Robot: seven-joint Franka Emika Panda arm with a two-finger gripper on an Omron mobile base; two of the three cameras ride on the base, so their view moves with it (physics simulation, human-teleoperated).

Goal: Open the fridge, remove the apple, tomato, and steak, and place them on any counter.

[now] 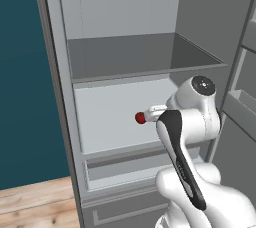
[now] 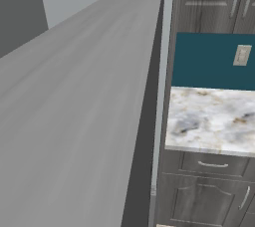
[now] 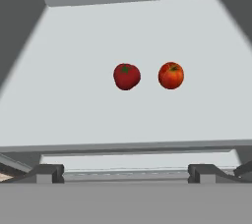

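The fridge [image 1: 64, 122] stands open with pale grey shelves inside. On its lower shelf [image 3: 74, 115] lie a tomato [image 3: 126, 76] with a green stem star and, to its right, an orange-red apple [image 3: 171, 75], a small gap between them. My gripper [image 3: 126, 174] is open at the shelf's front edge, short of both fruits and roughly in line with the tomato, with nothing between its fingers. In the left base view a round red fruit [image 1: 140, 117] shows just left of my hand; which fruit it is I cannot tell. The steak is out of view. The marbled counter [image 2: 214, 121] lies to the right.
The open fridge door [image 2: 74, 121] stretches as a wide grey slab across the left of the right base view. Door bins [image 1: 242, 104] hang at the right of the opening. An upper shelf [image 1: 135, 57] sits above my arm. Dark cabinets [image 2: 209, 196] stand under the counter.
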